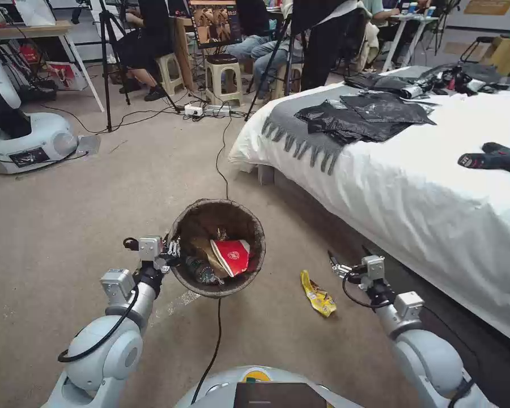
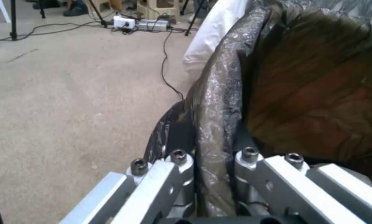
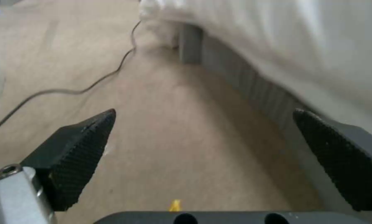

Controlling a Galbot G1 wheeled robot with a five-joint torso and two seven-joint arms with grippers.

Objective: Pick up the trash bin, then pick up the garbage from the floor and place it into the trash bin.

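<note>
Two claws: left claw (image 1: 174, 249) clamped on trash bin (image 1: 249, 224) rim, right claw (image 1: 335, 264) wide open, empty.

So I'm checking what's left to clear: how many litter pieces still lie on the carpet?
1: a yellow wrapper on the floor between the trash bin and the right tool. Others may be hidden by the bin or the bed.
</note>
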